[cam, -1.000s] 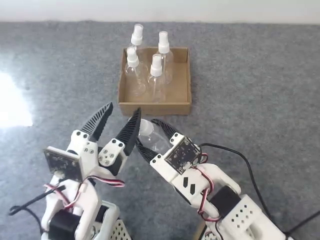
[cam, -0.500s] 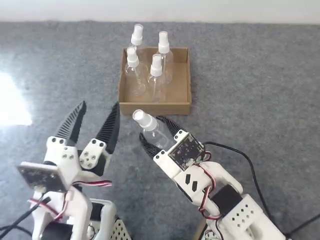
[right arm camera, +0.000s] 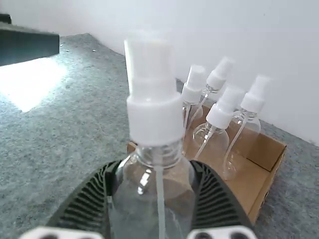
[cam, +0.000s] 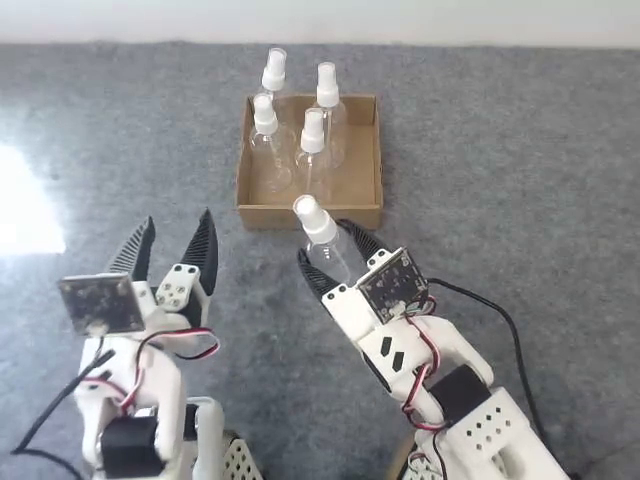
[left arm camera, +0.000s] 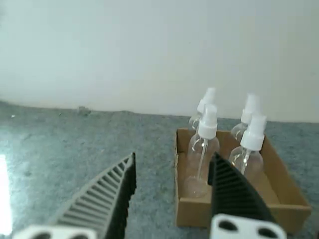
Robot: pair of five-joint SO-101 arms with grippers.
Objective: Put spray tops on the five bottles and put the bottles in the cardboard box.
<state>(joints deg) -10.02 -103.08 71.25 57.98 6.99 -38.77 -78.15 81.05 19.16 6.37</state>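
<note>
My right gripper (cam: pixel 332 256) is shut on a clear bottle (cam: pixel 330 250) with a white spray top (right arm camera: pixel 152 107), held upright just in front of the cardboard box (cam: pixel 361 212). Three capped bottles (cam: pixel 313 157) stand inside the box, and one more capped bottle (cam: pixel 273 72) rises at its far left corner, inside or behind I cannot tell. My left gripper (cam: pixel 172 242) is open and holds nothing, at the near left of the box. In the left wrist view the box (left arm camera: pixel 192 215) and its bottles (left arm camera: pixel 204 144) are to the right, partly behind the right black finger.
Grey carpet (cam: pixel 520 180) covers the table on all sides of the box. A bright light patch (cam: pixel 25 205) lies at the far left. A black cable (cam: pixel 505 345) trails beside the right arm. A white wall edge (cam: pixel 450 20) runs along the back.
The left gripper has drawn back toward its base and away from the bottle. The right gripper has carried the capped bottle forward toward the box's front wall.
</note>
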